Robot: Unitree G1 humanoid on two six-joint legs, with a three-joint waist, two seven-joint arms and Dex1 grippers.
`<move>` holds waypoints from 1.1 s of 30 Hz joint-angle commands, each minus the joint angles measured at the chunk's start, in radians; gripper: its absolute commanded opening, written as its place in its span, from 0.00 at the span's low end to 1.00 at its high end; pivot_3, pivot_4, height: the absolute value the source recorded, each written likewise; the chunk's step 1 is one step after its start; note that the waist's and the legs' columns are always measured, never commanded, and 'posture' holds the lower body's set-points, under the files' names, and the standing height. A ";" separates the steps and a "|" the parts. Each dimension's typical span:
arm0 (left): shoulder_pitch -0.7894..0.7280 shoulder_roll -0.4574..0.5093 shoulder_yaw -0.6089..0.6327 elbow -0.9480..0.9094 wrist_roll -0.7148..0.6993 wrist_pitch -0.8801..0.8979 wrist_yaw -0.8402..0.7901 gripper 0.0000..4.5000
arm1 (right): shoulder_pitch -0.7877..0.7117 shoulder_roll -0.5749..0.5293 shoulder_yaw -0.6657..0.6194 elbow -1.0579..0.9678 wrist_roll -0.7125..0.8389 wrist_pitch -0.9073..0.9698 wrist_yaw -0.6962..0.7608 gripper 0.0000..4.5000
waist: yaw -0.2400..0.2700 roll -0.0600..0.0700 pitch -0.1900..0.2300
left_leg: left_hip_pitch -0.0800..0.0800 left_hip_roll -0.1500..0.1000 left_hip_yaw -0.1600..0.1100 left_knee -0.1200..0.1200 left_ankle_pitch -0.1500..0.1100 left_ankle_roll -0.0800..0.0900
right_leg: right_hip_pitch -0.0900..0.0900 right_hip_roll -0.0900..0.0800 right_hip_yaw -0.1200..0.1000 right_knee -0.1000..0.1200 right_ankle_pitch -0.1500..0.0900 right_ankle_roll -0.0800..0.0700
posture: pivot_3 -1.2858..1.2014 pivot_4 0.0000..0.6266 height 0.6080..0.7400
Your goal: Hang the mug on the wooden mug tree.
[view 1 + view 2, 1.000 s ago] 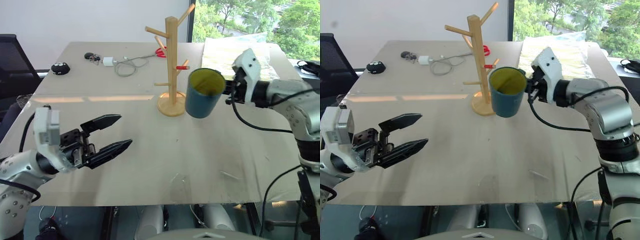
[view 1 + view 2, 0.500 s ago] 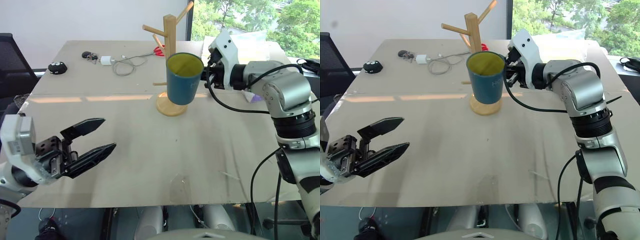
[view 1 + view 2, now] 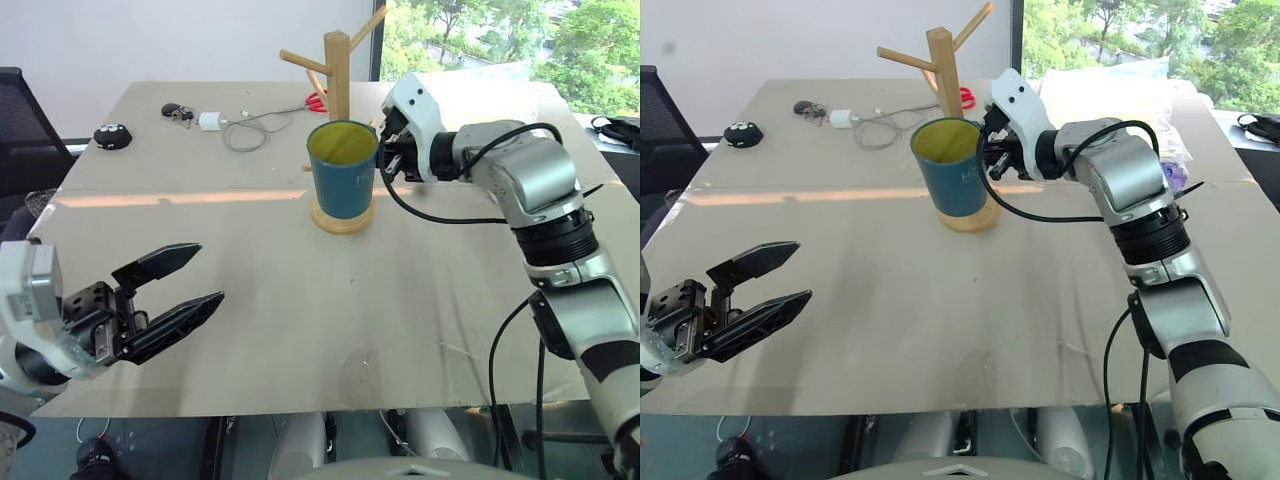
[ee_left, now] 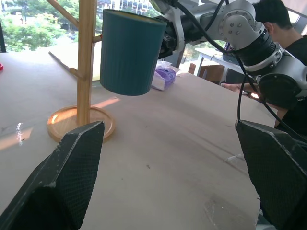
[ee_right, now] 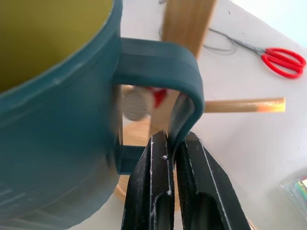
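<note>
Wooden desk (image 3: pixel 300 300) is the biggest thing here, and nothing lying on it is moving. The right arm is swinging across toward the robot's left, so the right tool (image 5: pixel 169 149) is now beside the wooden mug tree (image 3: pixel 338 60) instead of off to its right. Its two black fingers are pinched tight on the loop handle of the mug (image 3: pixel 342 168), near the bottom of the loop. The mug is being carried along, upright, in the air right in front of the pole, hiding the lower pegs from the head views. It is sitting lower in the picture than a second ago. A red-tipped peg end is showing through the handle hole in the right wrist view, so the loop seems to be lining up with a peg, but the mug is not hanging yet. The left tool (image 3: pixel 165 290) is drifting back toward the robot's left, well above the table, with its fingers spread wide and holding nothing.
</note>
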 commanded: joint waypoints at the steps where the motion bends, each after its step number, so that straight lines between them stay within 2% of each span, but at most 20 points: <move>1: 0.004 -0.003 0.034 -0.031 -0.002 -0.023 0.011 1.00 | -0.053 0.022 0.001 0.026 -0.034 -0.068 0.011 0.06 | 0.000 0.000 0.000 | 0.000 0.000 0.000 0.000 0.000 0.000 | 0.000 0.000 0.000 0.000 0.000 0.000 | 0.52 0.24 1.00; 3: 0.004 -0.009 0.028 -0.038 -0.005 -0.023 0.023 1.00 | -0.050 0.034 -0.002 0.041 -0.048 -0.096 0.011 0.20 | 0.000 0.000 0.000 | 0.000 0.000 0.000 0.000 0.000 0.000 | 0.000 0.000 0.000 0.000 0.000 0.000 | 0.52 0.24 1.00; 4: 0.004 -0.012 0.025 -0.042 -0.009 -0.022 0.029 1.00 | -0.048 0.036 -0.006 0.041 -0.053 -0.105 0.009 0.34 | 0.000 0.000 0.000 | 0.000 0.000 0.000 0.000 0.000 0.000 | 0.000 0.000 0.000 0.000 0.000 0.000 | 0.52 0.24 1.00; 7: -0.010 -0.025 0.002 -0.055 0.000 -0.023 0.080 1.00 | -0.019 -0.009 -0.029 -0.056 -0.028 -0.079 0.053 0.59 | 0.003 0.000 0.000 | 0.000 0.000 0.000 0.000 0.000 0.000 | 0.000 -0.001 0.000 0.000 0.000 0.000 | 0.52 0.24 1.00; 11: -0.020 -0.034 -0.045 -0.078 0.033 -0.009 0.168 1.00 | 0.077 -0.123 -0.142 -0.293 0.084 0.045 0.102 0.59 | 0.009 0.000 0.000 | -0.001 0.000 -0.002 0.000 0.000 0.000 | 0.000 -0.002 -0.002 -0.001 0.000 0.000 | 0.52 0.24 1.00; 14: -0.026 -0.031 -0.084 -0.075 0.102 -0.008 0.223 1.00 | 0.206 -0.200 -0.225 -0.447 0.131 0.020 0.121 0.59 | 0.009 -0.001 0.000 | -0.001 -0.001 -0.001 0.000 0.000 0.000 | 0.001 -0.002 -0.002 -0.001 0.000 0.000 | 0.52 0.24 1.00; 19: -0.020 -0.020 -0.169 -0.051 0.196 -0.002 0.233 1.00 | 0.572 -0.218 -0.489 -0.657 0.246 -0.025 0.120 0.59 | 0.012 -0.004 -0.002 | 0.002 0.000 -0.003 -0.001 0.000 0.000 | 0.003 0.000 -0.002 0.000 0.000 0.000 | 0.52 0.24 1.00; 20: -0.023 -0.020 -0.179 -0.041 0.209 -0.004 0.230 1.00 | 0.659 -0.227 -0.521 -0.690 0.243 -0.062 0.117 0.59 | 0.014 -0.004 -0.002 | 0.001 0.000 -0.004 -0.001 0.000 0.000 | 0.003 0.000 -0.003 0.000 0.000 0.000 | 0.52 0.24 1.00; 23: 0.002 -0.018 -0.203 0.008 0.280 -0.037 0.178 1.00 | 1.055 -0.277 -0.617 -0.745 0.144 -0.277 0.180 0.59 | 0.016 -0.002 -0.002 | 0.002 -0.001 -0.004 0.000 0.000 0.000 | 0.004 0.000 -0.002 0.000 0.000 0.000 | 0.52 0.24 1.00; 26: 0.014 -0.010 -0.204 0.044 0.306 -0.051 0.136 1.00 | 1.245 -0.261 -0.711 -0.752 0.166 -0.342 0.189 0.59 | 0.023 -0.004 -0.003 | 0.004 -0.001 -0.003 0.000 0.000 0.000 | 0.005 0.001 -0.001 -0.001 -0.003 -0.001 | 0.52 0.24 1.00; 30: 0.011 -0.006 -0.215 0.083 0.330 -0.061 0.097 1.00 | 1.391 -0.257 -0.777 -0.776 0.204 -0.390 0.203 0.87 | 0.004 -0.004 -0.002 | 0.006 0.001 0.001 0.001 -0.002 0.004 | 0.005 0.002 0.003 0.000 -0.004 0.001 | 0.52 0.24 1.00; 31: 0.007 -0.007 -0.218 0.091 0.337 -0.065 0.091 1.00 | 1.413 -0.257 -0.781 -0.781 0.215 -0.391 0.204 0.99 | 0.004 -0.004 -0.002 | 0.010 0.001 0.001 0.002 -0.002 0.004 | 0.008 0.002 0.003 0.000 -0.004 0.001 | 0.52 0.24 1.00; 33: 0.000 -0.011 -0.229 0.101 0.352 -0.069 0.084 1.00 | 1.432 -0.252 -0.783 -0.785 0.223 -0.403 0.184 0.99 | 0.005 -0.005 -0.002 | 0.020 0.002 0.001 0.001 -0.002 0.004 | 0.017 0.002 0.002 0.000 -0.005 0.001 | 0.52 0.24 1.00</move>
